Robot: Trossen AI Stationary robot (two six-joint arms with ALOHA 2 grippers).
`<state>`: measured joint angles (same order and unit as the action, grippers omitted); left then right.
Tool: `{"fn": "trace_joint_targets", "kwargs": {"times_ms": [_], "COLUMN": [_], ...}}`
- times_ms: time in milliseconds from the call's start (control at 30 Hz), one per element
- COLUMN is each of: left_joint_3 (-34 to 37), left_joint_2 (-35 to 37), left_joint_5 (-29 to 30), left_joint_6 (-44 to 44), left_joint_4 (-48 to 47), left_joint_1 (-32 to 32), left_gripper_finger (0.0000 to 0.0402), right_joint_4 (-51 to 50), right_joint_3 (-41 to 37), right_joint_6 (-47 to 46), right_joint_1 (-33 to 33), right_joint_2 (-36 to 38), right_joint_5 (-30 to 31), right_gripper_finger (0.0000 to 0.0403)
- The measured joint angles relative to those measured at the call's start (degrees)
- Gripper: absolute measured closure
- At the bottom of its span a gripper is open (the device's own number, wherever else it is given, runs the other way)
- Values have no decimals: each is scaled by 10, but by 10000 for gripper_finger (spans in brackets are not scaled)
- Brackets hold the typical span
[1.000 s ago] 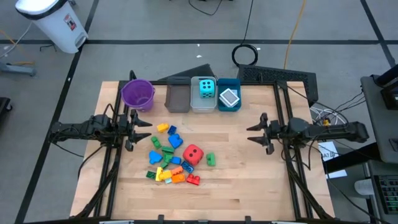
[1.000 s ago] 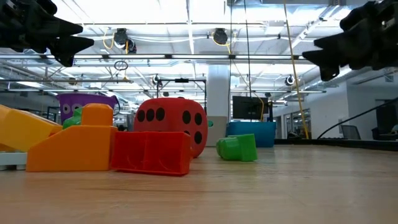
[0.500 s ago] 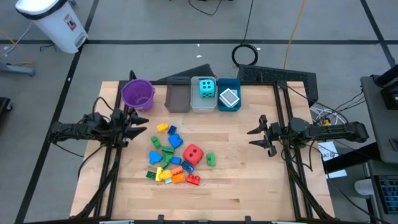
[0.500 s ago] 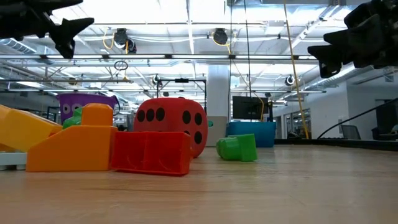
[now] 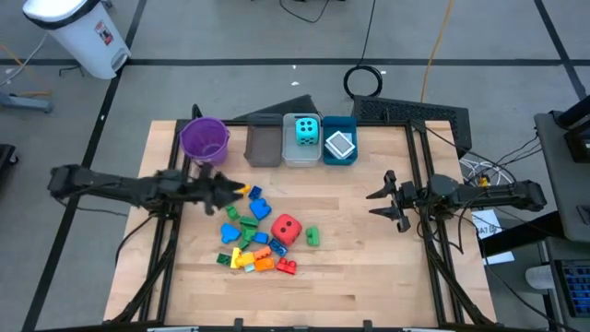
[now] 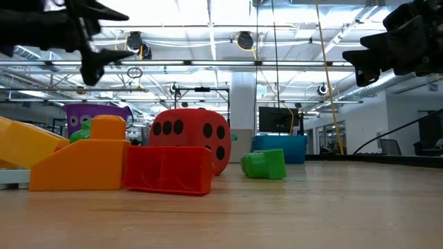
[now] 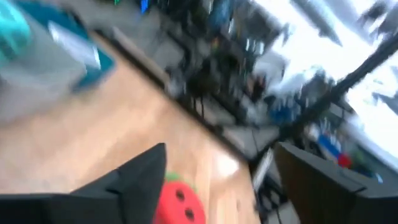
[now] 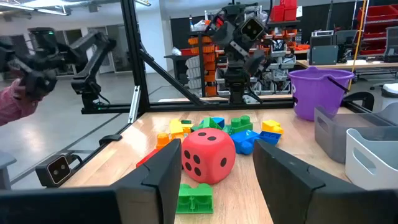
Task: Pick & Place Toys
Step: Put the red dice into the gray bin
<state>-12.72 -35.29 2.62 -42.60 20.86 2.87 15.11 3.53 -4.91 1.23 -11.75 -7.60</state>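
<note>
A pile of small plastic bricks (image 5: 247,238) in blue, green, yellow, orange and red lies on the table's middle. A red die (image 5: 287,229) and a single green brick (image 5: 312,237) rest to its right. A cyan die (image 5: 305,131) sits in the white bin, and white flat pieces (image 5: 340,145) lie in the blue bin. My left gripper (image 5: 229,191) is open and empty above the pile's far-left end, next to a yellow brick (image 5: 241,190). Its wrist view shows the red die (image 7: 180,202) between its fingers, farther off. My right gripper (image 5: 378,201) is open and empty, right of the toys.
A purple bucket (image 5: 204,138) stands at the far left. Beside it stand a grey bin (image 5: 264,146), a white bin (image 5: 293,153) and a blue bin (image 5: 352,157) in a row along the far edge. Bare wood lies near the front edge and at the right.
My left gripper has reached toward the table's right edge, from beside the purple bucket to the pile's far-left end. It has turned on the way and stayed open. The toys have not moved.
</note>
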Motion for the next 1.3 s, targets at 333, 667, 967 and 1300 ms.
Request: {"fn": "trace_joint_targets", "kwargs": {"times_ms": [333, 667, 967, 1300], "left_joint_3": [-216, -505, -642, -642], "left_joint_2": [-300, -507, -617, -726], "left_joint_5": [-114, -131, 170, 350], "left_joint_6": [16, 281, 525, 490], "left_joint_4": [-172, -354, -551, -589], "left_joint_1": [3, 74, 216, 246], "left_gripper_finger": [10, 9, 9, 9], "right_joint_4": [0, 0, 0, 0], "right_joint_3": [0, 0, 0, 0], "right_joint_6": [0, 0, 0, 0], "right_joint_1": [0, 0, 0, 0], "right_joint_2": [0, 0, 0, 0], "right_joint_5": [0, 0, 0, 0], "right_gripper_finger": [229, 233, 233, 231]}}
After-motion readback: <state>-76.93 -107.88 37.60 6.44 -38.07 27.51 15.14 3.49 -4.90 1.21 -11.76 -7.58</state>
